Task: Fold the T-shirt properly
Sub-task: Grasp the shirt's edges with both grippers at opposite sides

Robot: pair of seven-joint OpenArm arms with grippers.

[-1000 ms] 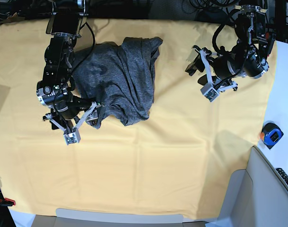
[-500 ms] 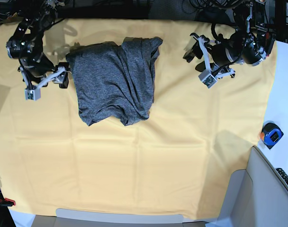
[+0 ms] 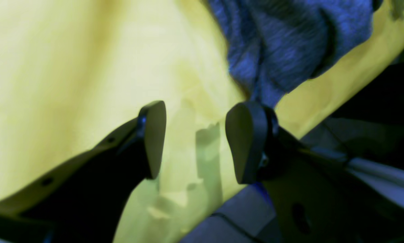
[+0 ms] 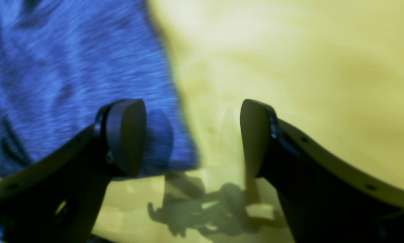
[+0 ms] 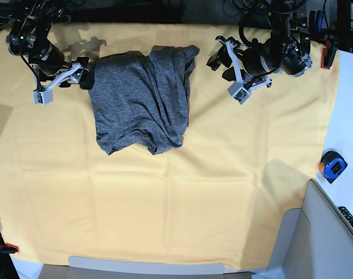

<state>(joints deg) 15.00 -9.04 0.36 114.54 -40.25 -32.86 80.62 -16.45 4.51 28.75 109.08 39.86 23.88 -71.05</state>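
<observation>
Two arms in shot, both up at the far edge of the yellow cloth [image 5: 182, 197], neither holding anything. The T-shirt [image 5: 141, 99] lies between them on the cloth, bunched into a rough rectangle with loose folds and a crumpled lower edge, one flap lapped over along its right-hand side in the base view. Right gripper [image 5: 63, 87] sits at the shirt's upper left corner in that view, jaws spread wide; in the right wrist view one finger [image 4: 126, 135] is over the grey fabric edge and the other over bare cloth, gap between them empty. Can't tell whether that finger actually touches the fabric, frame is motion-blurred. Left gripper [image 5: 229, 72] is off the shirt's upper right corner, near but apart from it, over bare cloth; jaws partly parted with nothing between them. In the left wrist view the shirt [image 3: 289, 44] shows beyond the fingertips [image 3: 246, 141], only yellow cloth in the gap. Orange and black tape measure [image 5: 332, 165] sits on the white surface past the cloth's right edge, well apart from everything.
</observation>
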